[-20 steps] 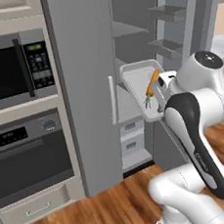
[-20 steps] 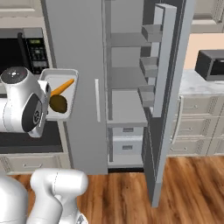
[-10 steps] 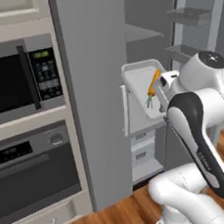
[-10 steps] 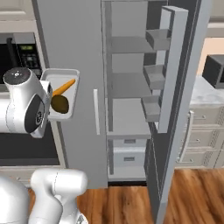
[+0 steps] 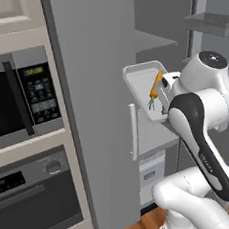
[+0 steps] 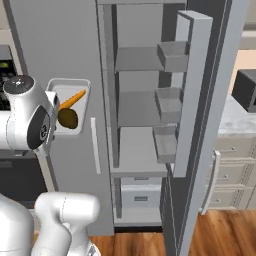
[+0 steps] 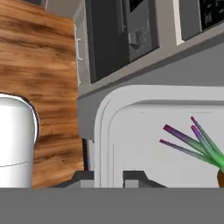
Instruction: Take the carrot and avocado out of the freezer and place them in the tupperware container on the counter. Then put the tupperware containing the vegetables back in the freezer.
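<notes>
While the white arm holds it up before the tall grey freezer, the shallow pale grey-white plastic tupperware tray carries both vegetables.
The hand is closed tight on the tray's rim. The thin bright-orange carrot lies beside the dark olive-brown rounded avocado inside the tray, which is held roughly level, just in front of the closed left door by its white bar handle. Right door open; grey shelves visible.

No writing can be read anywhere. The microwave has a green display and a button panel, both too blurred to make out.
</notes>
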